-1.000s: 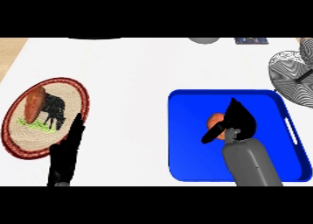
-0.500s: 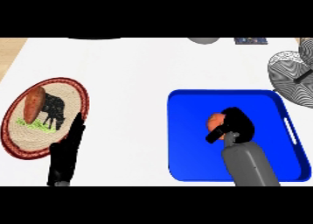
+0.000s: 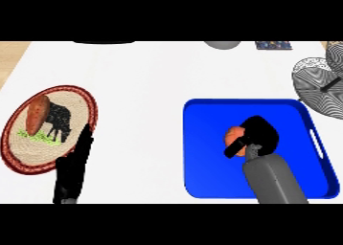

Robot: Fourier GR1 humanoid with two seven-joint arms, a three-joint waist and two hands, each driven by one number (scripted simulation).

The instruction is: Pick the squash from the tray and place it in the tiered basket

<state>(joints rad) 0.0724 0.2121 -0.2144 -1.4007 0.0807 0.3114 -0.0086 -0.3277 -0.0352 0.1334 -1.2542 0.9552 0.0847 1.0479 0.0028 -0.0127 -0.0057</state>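
No readable writing anywhere; the only marking is a black animal figure printed on the woven plate (image 3: pixel 18 153) at left.

Right hand (image 3: pixel 257 135) sits over the blue tray (image 3: pixel 202 167), fingers curled down round the orange squash (image 3: pixel 235 135), thumb on its near side. About half the squash shows left of the palm, over the tray's middle; cannot tell whether it is off the tray floor.

Left hand (image 3: pixel 74 167) at lower left, fingers straight and relaxed, holding nothing, tips overlapping the plate's right rim.

An orange-brown vegetable (image 3: pixel 37 115) lies on the plate's left half, beside the animal figure.

Basket (image 3: pixel 328 81), black-and-white wavy pattern, stands at upper right, just beyond the tray's far right corner.
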